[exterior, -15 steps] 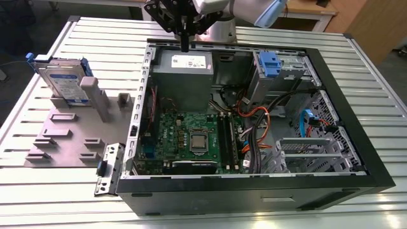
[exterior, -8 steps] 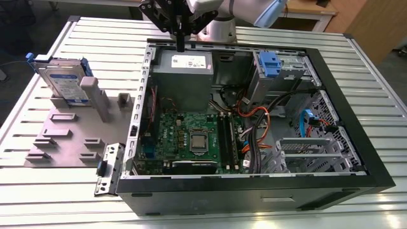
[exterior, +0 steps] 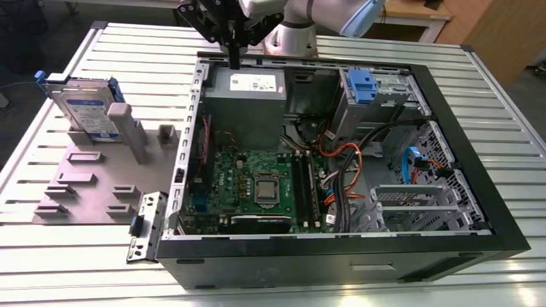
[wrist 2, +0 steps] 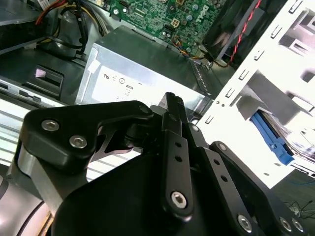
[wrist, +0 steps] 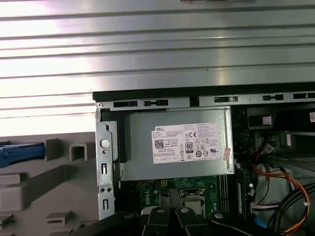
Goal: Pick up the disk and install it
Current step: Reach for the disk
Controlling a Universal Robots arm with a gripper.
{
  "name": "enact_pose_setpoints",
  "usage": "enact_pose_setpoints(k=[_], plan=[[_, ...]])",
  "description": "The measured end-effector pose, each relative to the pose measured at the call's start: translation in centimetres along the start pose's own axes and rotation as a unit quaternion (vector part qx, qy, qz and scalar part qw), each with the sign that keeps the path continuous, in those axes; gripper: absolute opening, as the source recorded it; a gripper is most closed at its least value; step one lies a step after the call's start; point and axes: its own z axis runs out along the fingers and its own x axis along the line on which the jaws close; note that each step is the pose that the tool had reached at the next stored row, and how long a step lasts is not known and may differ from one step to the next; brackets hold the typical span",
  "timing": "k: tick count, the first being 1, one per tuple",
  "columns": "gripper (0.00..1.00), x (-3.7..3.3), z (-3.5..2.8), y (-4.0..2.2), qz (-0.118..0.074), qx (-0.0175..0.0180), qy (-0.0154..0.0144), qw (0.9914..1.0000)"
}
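The gripper (exterior: 232,61) hangs over the far wall of the open computer case (exterior: 341,252), at about eleven o'clock from the case's middle in the exterior view and just above the power supply (exterior: 247,96). In the second wrist view its two black fingers meet at one narrow tip. It is clenched on nothing.

The disk (exterior: 83,112) is outside the case. It stands on edge in the grey fixture (exterior: 85,185) on the slatted table (exterior: 68,268), at roughly eight o'clock from the gripper and well apart from it. Its labelled face is visible and the blue carrier frames it. A smaller blue clip (exterior: 362,86) sits in the drive cage at about one o'clock of the case. It has no label and is not the part to fetch.

The work appears to be at the reach for the disk, with nothing picked up yet. To do this well, the jaws probably need to spread wider than the disk is thick before they reach it. They should line up with its flat faces, not its edges. Coming down from above looks safest, since the fixture's upright posts stand close beside the disk. A grip centred along the top edge should keep the disk from swinging. Pulling straight up out of the slot should keep the carrier from catching on the fixture.
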Motion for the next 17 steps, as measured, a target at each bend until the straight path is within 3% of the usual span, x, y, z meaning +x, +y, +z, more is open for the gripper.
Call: enact_pose_setpoints(k=[17], plan=[[0.11, 3.04, -0.01, -0.23, 0.000, 0.0000, 0.0000, 1.00000]])
